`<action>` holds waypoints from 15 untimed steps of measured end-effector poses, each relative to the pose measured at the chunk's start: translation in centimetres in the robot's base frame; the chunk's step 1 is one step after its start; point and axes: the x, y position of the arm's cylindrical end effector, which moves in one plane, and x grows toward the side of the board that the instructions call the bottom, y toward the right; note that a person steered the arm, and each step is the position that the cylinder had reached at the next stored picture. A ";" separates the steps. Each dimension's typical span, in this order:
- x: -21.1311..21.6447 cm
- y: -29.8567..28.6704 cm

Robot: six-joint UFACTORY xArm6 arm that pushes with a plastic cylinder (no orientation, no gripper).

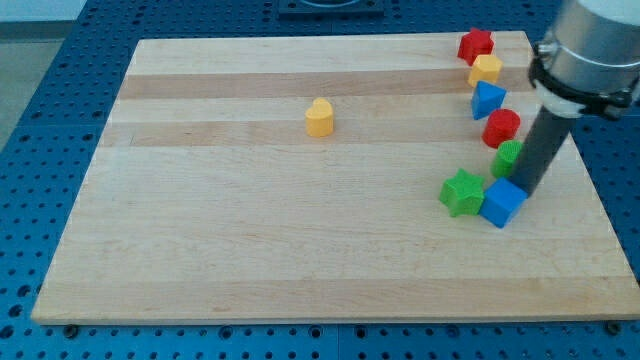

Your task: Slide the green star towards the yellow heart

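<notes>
Reader: Blocks first, please. Where is the piece I care about?

Me: Green star (461,192) sits low on the view's right of the wooden board (250,250), touching a blue cube (502,203) on its right side. The yellow heart (319,117) stands alone, well apart, up and toward the view's left.

Reader: And you?

Me: I have no fingers to part or close, only a dark rod. My tip (523,190) is down at the blue cube's upper right edge, just below a green cylinder. So the cube lies between me and the star.

Reader: Which step is this?

Me: I judge it the approach; the star is still far from the heart. Next I would need to get behind the star on its lower right, so a push runs up and left. Pushing through the cube might carry both along.

Reader: Which way does the star point?

Me: It is squat with no clear long axis, and one of its points aims up toward the back of the board.

Reader: Anything else nearby?

Me: A column above: red block (476,44), yellow block (486,69), blue block (488,99), red block (501,128).
</notes>
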 end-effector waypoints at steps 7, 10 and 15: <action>1.8 -19.3; 2.4 -20.8; -3.8 -20.3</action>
